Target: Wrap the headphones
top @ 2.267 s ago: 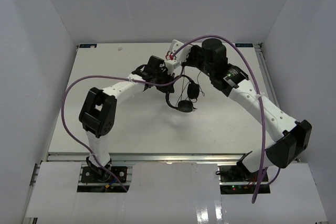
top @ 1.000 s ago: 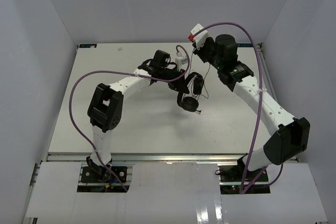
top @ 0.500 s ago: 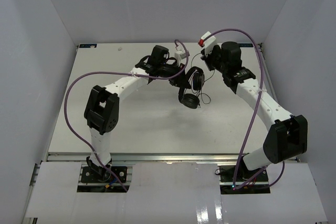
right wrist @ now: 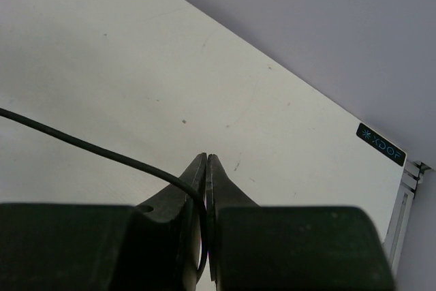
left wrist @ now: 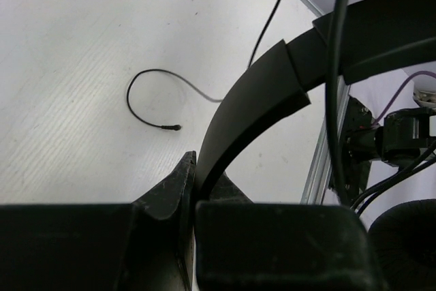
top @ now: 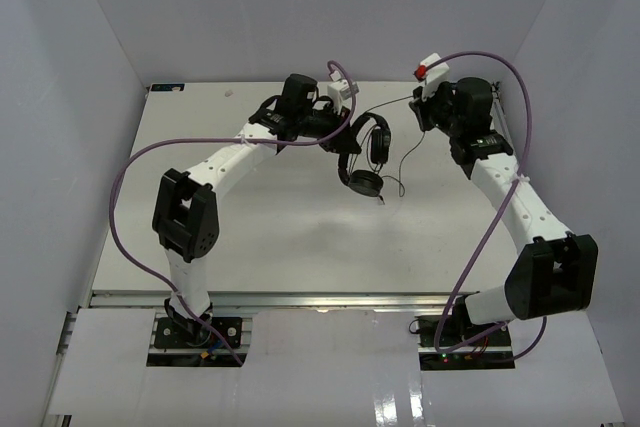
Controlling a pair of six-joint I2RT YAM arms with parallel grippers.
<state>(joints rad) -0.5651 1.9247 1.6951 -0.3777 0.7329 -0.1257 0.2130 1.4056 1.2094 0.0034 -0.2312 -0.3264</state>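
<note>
The headphones (top: 368, 152) hang above the table's (top: 250, 227) far middle, left hand (top: 347, 133) at their left, cord (top: 392, 103) running right to the right hand (top: 419, 107)

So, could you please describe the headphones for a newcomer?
Look over the far middle of the white table. The left gripper holds the headphones: a thin black arch with two round earcups, its black cord far thinner than the purple cables.

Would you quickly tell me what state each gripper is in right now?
Left gripper: closed on the thin arched headband of the small black on-ear headphones.
Right gripper: closed on their long thin black cord.
</note>
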